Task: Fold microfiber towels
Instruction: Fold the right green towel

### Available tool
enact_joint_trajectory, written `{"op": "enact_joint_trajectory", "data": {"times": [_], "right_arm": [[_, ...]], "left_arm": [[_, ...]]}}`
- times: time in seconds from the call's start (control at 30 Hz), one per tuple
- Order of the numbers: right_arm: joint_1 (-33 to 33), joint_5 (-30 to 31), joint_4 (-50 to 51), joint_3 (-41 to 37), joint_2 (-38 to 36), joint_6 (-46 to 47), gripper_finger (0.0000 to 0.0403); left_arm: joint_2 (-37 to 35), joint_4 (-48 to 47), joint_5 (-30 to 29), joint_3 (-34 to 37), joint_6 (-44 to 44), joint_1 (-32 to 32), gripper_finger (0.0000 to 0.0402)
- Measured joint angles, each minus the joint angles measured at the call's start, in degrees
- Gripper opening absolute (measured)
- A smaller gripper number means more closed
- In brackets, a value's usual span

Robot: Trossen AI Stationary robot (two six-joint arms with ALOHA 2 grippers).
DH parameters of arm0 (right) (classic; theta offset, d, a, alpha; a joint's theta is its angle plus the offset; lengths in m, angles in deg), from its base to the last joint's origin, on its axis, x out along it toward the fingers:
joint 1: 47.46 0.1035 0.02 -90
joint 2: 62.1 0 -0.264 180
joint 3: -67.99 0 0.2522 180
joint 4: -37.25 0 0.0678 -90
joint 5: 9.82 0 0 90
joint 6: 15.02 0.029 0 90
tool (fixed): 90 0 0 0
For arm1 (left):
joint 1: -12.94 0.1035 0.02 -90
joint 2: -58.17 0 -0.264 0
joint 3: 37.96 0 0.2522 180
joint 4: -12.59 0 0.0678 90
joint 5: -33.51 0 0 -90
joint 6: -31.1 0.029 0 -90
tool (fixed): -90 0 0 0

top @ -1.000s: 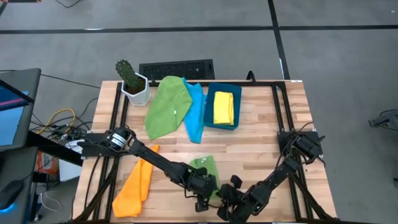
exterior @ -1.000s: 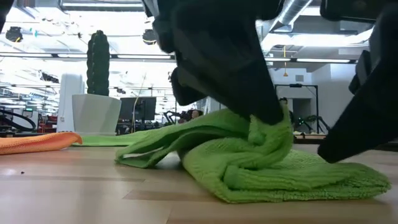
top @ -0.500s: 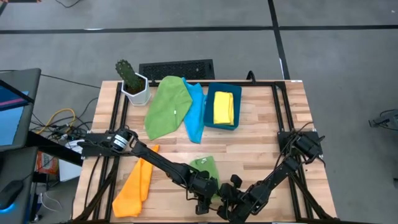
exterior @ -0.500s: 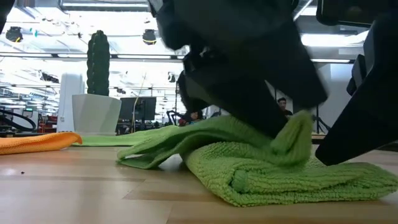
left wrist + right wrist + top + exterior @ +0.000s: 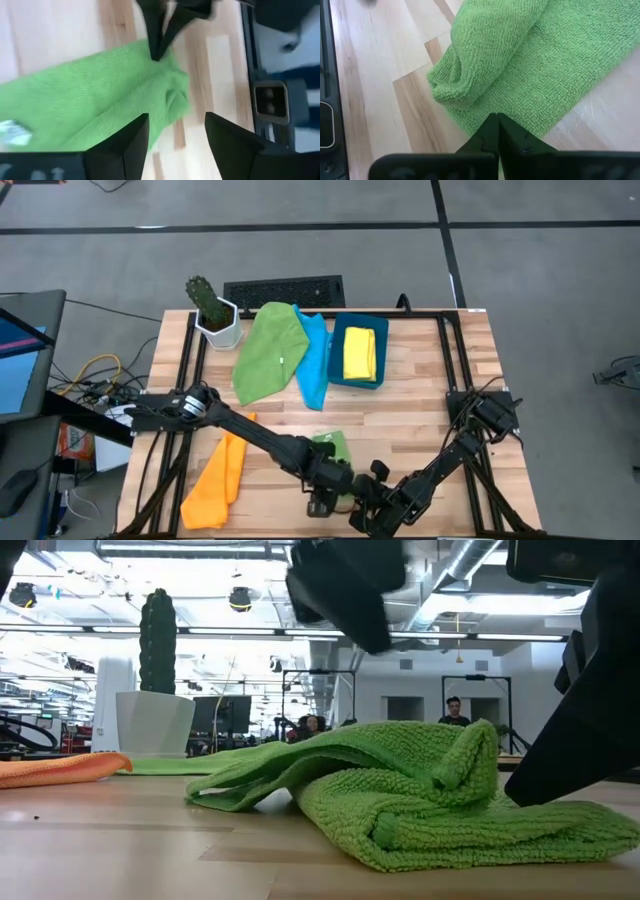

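High view shows both arms reaching to the near edge of the wooden worktop (image 5: 400,430), where a small green towel (image 5: 333,446) lies bunched. Left claw (image 5: 322,502) hangs just above this towel with its fingers (image 5: 131,142) spread apart and nothing between them; in the low view the cloth (image 5: 400,790) sits free on the wood, folded loosely over itself with a raised ridge on top. Right claw (image 5: 362,498) is just beside it, its fingers (image 5: 496,131) pressed together into a point that rests at the towel's edge (image 5: 530,65), grasping nothing that can be seen.

Farther back, a larger green towel (image 5: 268,350) lies spread, overlapping a light blue towel (image 5: 315,360). A yellow towel (image 5: 359,353) sits folded inside a dark blue bin (image 5: 335,360). An orange towel (image 5: 218,475) lies folded long at the left side. A potted cactus (image 5: 212,308) stands at the far left corner.
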Motion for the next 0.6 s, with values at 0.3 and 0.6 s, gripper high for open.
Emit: {"op": "enact_joint_trajectory", "data": {"times": [0.3, 0.6], "right_arm": [[0.57, -0.08, -0.41, 0.0, 0.02, -0.01, 0.0023], [0.59, -0.07, -0.7, 0.0, 0.02, 0.25, 0.0028]], "left_arm": [[-12.69, -2.27, -15.4, 13.88, -1.29, -5.92, 0.0165], [-32.23, 24.9, -19.43, 52.3, -29.27, -1.64, 0.0164]]}}
